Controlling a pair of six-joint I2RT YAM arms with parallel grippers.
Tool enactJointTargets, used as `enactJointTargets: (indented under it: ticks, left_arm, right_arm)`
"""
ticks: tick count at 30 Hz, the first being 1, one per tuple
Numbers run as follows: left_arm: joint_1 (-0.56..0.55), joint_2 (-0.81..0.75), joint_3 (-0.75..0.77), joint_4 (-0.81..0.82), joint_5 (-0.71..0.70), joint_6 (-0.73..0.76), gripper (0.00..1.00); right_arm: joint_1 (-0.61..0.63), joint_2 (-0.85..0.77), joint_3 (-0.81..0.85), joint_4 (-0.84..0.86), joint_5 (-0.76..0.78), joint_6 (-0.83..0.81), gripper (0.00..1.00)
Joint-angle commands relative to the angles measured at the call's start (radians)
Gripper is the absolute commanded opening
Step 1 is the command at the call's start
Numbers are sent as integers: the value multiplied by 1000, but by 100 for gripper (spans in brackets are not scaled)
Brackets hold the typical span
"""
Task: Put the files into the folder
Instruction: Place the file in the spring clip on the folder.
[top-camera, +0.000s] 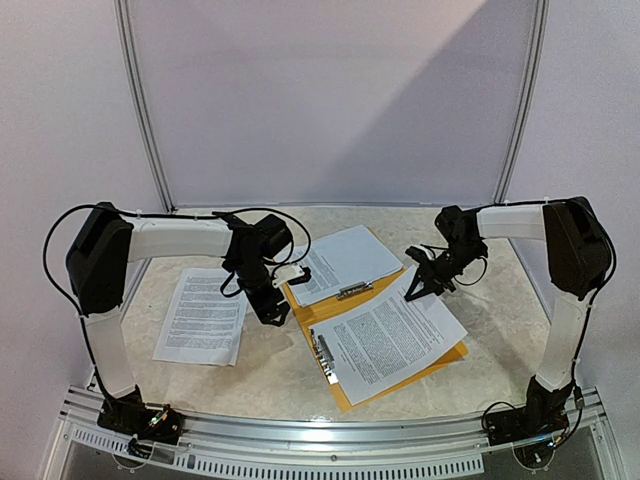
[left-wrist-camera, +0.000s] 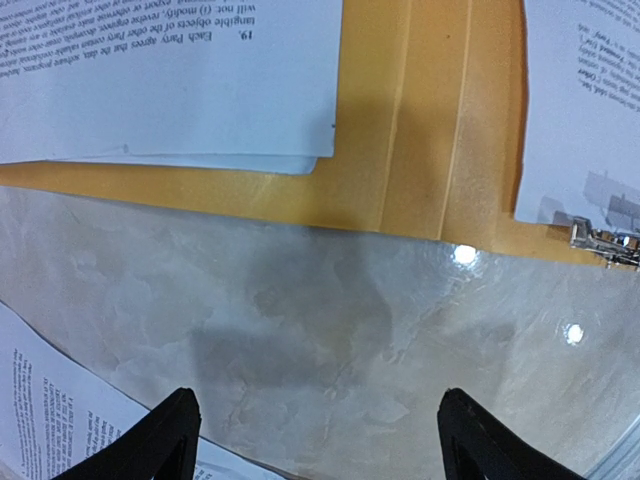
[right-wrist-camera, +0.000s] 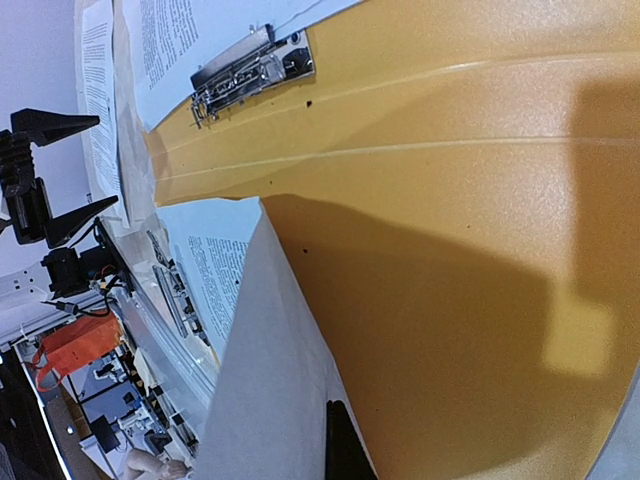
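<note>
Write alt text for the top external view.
An open orange-yellow plastic folder lies on a pale marbled table, white printed paper sheets on both halves, more sheets beside it. The left end effector, open, and right end effector, shut, flank it.

Open orange folder (top-camera: 320, 305), printed sheets (top-camera: 385, 340) atop, beside

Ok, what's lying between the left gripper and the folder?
Only bare tabletop between the left gripper and the folder, seen in the left wrist view.
</note>
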Motion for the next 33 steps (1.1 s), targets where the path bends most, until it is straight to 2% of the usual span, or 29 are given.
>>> enactJointTargets:
  ticks: [1,12,32,33]
  left_arm:
    - [-18,4,1,-3,-3,8,84]
    - [-18,0,-2,-3,-4,11,84]
    - [-18,11,10,-11,-7,11,84]
    - [-18,11,10,-11,-7,10,84]
  right_arm:
    - [-6,-8,-11,13,-18,6,0]
    - [-23,-31,-31,-7,-7,-12,0]
    - [-20,-29,-67,57,-59,8,0]
    - [-21,-29,-66,56,-56,8,5]
